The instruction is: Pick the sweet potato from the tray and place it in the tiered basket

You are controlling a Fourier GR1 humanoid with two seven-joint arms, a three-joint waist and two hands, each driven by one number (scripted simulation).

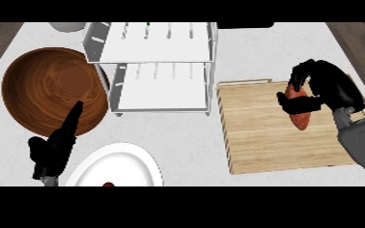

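Over the wooden tray (264,140), my right hand (324,89) has its fingers (299,72) and thumb curled round the sweet potato (299,116); its lower tip pokes out below the thumb. White tiered basket (160,67) sits well left of those fingers. My left hand (53,149) rests with fingers straight, holding nothing, tips over the brown bowl (50,87), white plate (121,166) just right of it.
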